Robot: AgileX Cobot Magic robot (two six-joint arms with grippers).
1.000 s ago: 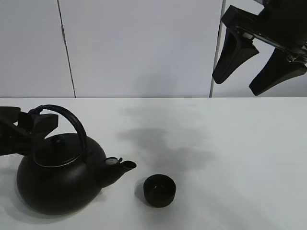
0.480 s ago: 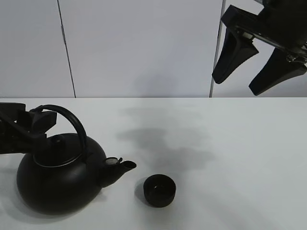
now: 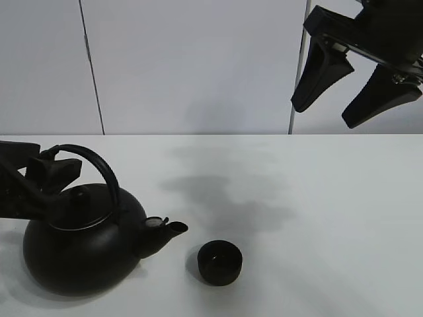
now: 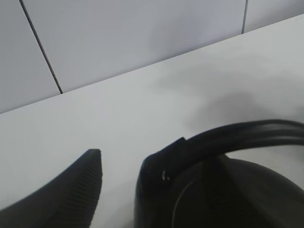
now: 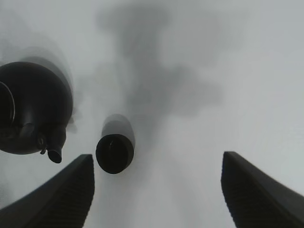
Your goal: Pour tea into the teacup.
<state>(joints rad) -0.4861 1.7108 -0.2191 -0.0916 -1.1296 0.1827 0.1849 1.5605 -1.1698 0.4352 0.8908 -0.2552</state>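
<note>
The black kettle with an arched handle stands at the front left of the table, its spout pointing right. The small matte-black teacup stands upright just right of the spout, apart from it. My left gripper is open at the left end of the handle. In the left wrist view bare table shows between one finger and the handle, and the handle runs off to the right. My right gripper hangs open and empty high at the back right. Its wrist view shows the teacup and kettle far below.
The white table carries only the kettle and the cup. A white panelled wall stands behind its far edge. Soft arm shadows lie on the table's middle.
My left gripper has shifted slightly at the kettle handle's left end. The kettle, the teacup and the right gripper have stayed in place.
</note>
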